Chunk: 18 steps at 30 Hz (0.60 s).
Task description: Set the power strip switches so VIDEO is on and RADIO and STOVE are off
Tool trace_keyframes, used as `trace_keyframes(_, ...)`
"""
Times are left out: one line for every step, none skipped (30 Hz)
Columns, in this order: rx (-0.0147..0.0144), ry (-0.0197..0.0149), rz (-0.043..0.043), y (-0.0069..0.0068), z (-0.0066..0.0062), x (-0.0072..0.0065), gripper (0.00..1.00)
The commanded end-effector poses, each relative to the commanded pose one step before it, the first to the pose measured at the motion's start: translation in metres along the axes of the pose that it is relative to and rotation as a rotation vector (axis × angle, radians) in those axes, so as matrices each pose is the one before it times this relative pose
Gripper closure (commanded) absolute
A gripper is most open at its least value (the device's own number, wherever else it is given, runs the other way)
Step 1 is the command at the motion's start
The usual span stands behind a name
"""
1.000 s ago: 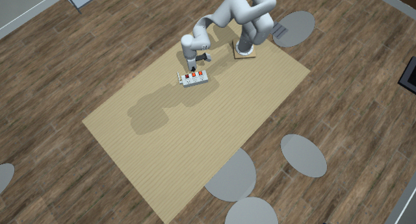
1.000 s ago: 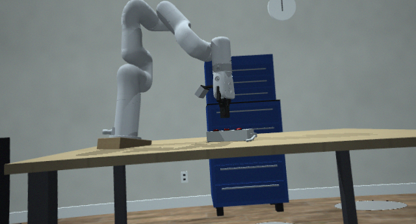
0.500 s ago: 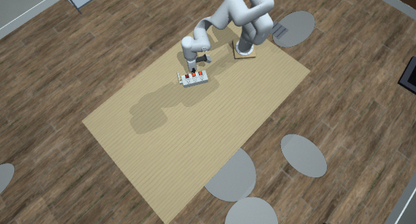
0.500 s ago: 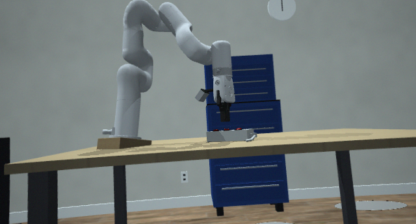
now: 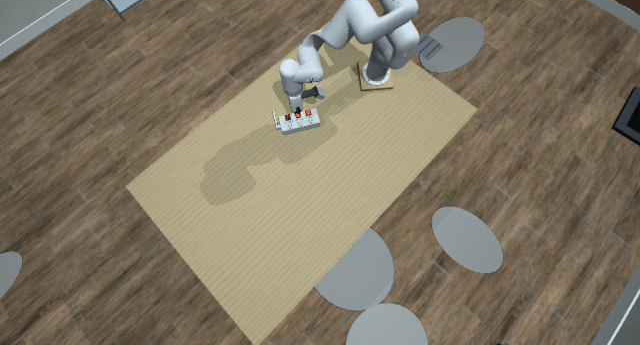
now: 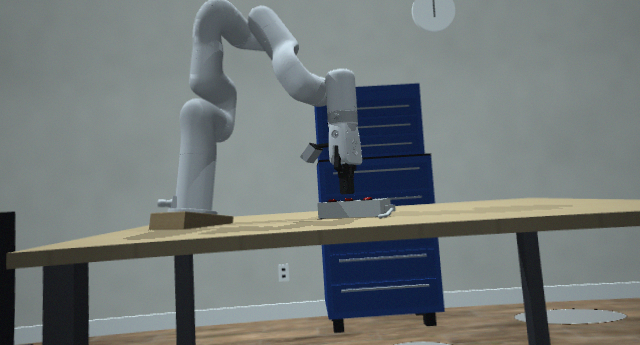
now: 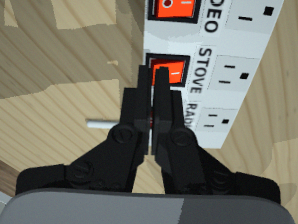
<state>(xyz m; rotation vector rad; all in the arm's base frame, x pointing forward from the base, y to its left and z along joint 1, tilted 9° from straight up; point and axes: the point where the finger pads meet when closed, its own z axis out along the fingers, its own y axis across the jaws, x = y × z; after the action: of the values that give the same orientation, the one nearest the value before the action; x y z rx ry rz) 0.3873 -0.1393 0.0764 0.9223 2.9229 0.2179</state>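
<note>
Lying flat and right way up on the wooden counter (image 5: pixel 350 195), the power strip (image 5: pixel 299 121) sits near the arm's base. The gripper (image 7: pixel 152 78) points straight down over the strip, its fingers pressed together with nothing between them. In the wrist view, the fingertips overlap the left part of the red STOVE switch (image 7: pixel 172 71). The VIDEO switch (image 7: pixel 176 0) is fully exposed; the fingers hide the RADIO switch.
</note>
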Motion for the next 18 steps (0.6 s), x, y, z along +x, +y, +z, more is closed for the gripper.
trace_keyframes(-0.00077, -0.00348, -0.00029, 0.00037, 0.00274, -0.00134, 1.00)
trace_keyframes(-0.00001, 0.00000, 0.00000, 0.00000, 0.00068, -0.00001, 1.00)
trace_keyframes(0.00000, 0.00000, 0.00000, 0.00000, 0.00061, 0.00000, 1.00)
trace_keyframes(0.00000, 0.00000, 0.00000, 0.00000, 0.00054, 0.00000, 1.00)
trace_keyframes(0.00000, 0.00000, 0.00000, 0.00000, 0.00046, 0.00000, 1.00)
trace_keyframes(0.00000, 0.00000, 0.00000, 0.00000, 0.00040, 0.00000, 1.00)
trace_keyframes(0.00000, 0.00000, 0.00000, 0.00000, 0.00033, 0.00000, 1.00)
trace_keyframes(0.00000, 0.00000, 0.00000, 0.00000, 0.00027, 0.00000, 1.00)
trace_keyframes(0.00000, 0.00000, 0.00000, 0.00000, 0.00021, 0.00000, 1.00)
trace_keyframes(0.00000, 0.00000, 0.00000, 0.00000, 0.00000, 0.00000, 1.00)
trace_keyframes(0.00000, 0.00000, 0.00000, 0.00000, 0.00000, 0.00000, 1.00)
trace_keyframes(0.00000, 0.00000, 0.00000, 0.00000, 0.00015, 0.00000, 1.00)
trace_keyframes(0.00000, 0.00000, 0.00000, 0.00000, 0.00011, 0.00000, 1.00)
trace_keyframes(0.00000, 0.00000, 0.00000, 0.00000, 0.00007, 0.00000, 1.00)
trace_keyframes(0.00000, 0.00000, 0.00000, 0.00000, 0.00004, 0.00000, 1.00)
trace_keyframes(0.00000, 0.00000, 0.00000, 0.00000, 0.00001, 0.00000, 1.00)
trace_keyframes(0.00000, 0.00000, 0.00000, 0.00000, 0.00000, 0.00000, 1.00)
trace_keyframes(0.00000, 0.00000, 0.00000, 0.00000, 0.00000, 0.00000, 1.00)
